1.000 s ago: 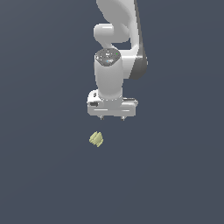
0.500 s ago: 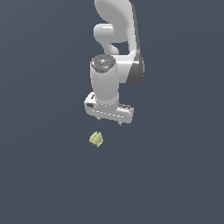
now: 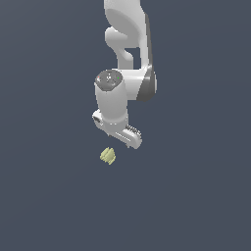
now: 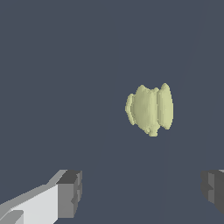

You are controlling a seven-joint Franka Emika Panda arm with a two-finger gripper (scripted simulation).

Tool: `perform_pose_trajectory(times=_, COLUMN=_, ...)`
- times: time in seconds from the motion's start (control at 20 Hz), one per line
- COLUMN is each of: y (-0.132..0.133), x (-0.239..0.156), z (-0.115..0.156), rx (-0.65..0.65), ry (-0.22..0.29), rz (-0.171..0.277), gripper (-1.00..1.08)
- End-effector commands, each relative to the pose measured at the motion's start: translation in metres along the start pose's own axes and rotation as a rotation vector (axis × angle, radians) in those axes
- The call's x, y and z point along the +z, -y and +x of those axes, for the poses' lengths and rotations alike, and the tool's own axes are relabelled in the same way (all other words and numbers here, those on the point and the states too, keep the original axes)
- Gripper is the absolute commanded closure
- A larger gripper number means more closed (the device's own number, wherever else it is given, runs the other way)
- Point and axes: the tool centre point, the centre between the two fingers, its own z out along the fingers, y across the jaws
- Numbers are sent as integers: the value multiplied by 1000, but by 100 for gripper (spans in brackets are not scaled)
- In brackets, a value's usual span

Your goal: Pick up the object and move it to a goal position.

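The object (image 3: 108,156) is a small pale yellow-green ridged chunk lying on the dark grey floor. It also shows in the wrist view (image 4: 150,109), beyond the fingertips and not between them. My white gripper (image 3: 128,142) hangs just above the floor, to the exterior view's right of the object and apart from it. In the wrist view the gripper (image 4: 142,192) is open and empty, with the two dark pads (image 4: 70,192) set wide apart.
The white arm (image 3: 125,59) comes down from the top of the exterior view. The dark grey floor (image 3: 49,196) spreads flat all round.
The gripper has come down and turned, and its hand now sits lower and closer to the object. The object has not moved.
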Motion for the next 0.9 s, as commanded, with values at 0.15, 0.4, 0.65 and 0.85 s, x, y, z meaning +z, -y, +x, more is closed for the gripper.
perform_pose_trajectory(times=0.15, y=-6, x=10, z=10, rx=169, ry=-1, rz=-4, gripper=-92)
perform_pose_trajectory(times=0.4, y=-12, x=18, z=18, rx=320, ry=-4, rz=-9, gripper=-92)
perform_pose_trajectory(times=0.65, y=-19, x=27, z=27, rx=471, ry=-9, rz=-15, gripper=-92)
perform_pose_trajectory(times=0.85, y=-24, x=34, z=34, rx=590, ry=-15, rz=-19, gripper=-92)
